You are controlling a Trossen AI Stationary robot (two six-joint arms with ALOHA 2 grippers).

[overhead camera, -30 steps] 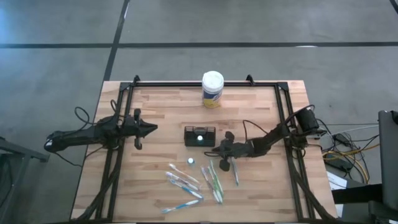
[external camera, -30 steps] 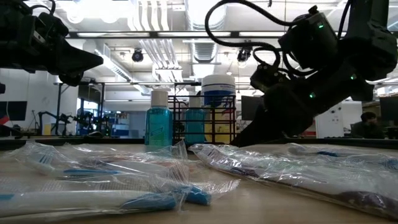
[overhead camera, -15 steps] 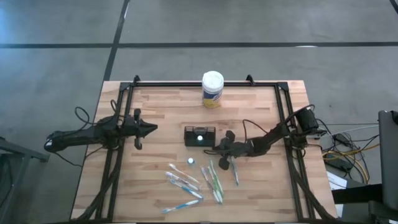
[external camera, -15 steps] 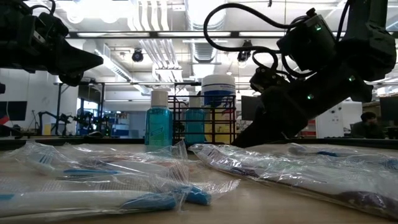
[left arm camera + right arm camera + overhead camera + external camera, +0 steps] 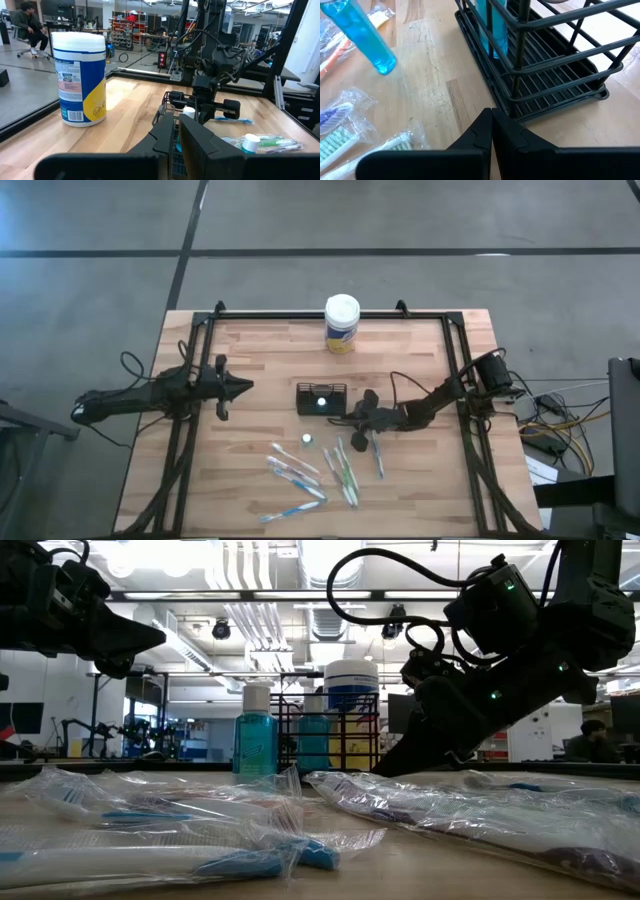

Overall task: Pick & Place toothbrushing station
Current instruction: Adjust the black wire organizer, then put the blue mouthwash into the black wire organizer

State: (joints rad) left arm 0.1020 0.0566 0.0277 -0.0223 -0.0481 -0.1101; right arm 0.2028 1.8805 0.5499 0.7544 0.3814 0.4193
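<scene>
The toothbrushing station, a black wire caddy [image 5: 321, 398], stands on its base at the table's middle, with a blue bottle inside [image 5: 492, 25]; it also shows in the low view [image 5: 330, 730]. My right gripper [image 5: 350, 418] is shut and low over the wood, just right of the caddy's near right corner [image 5: 491, 116]. My left gripper [image 5: 243, 387] is shut and empty, held above the table left of the caddy, pointing at it [image 5: 176, 131].
A white-lidded canister [image 5: 342, 323] stands at the far edge. A small blue bottle [image 5: 307, 439] stands near the caddy. Several bagged toothbrushes [image 5: 315, 472] lie toward the near edge. Black frame rails [image 5: 455, 350] run along the table's sides.
My right gripper has edged slightly toward the table's left, closer to the caddy, staying shut. The caddy and the other things have kept still.
</scene>
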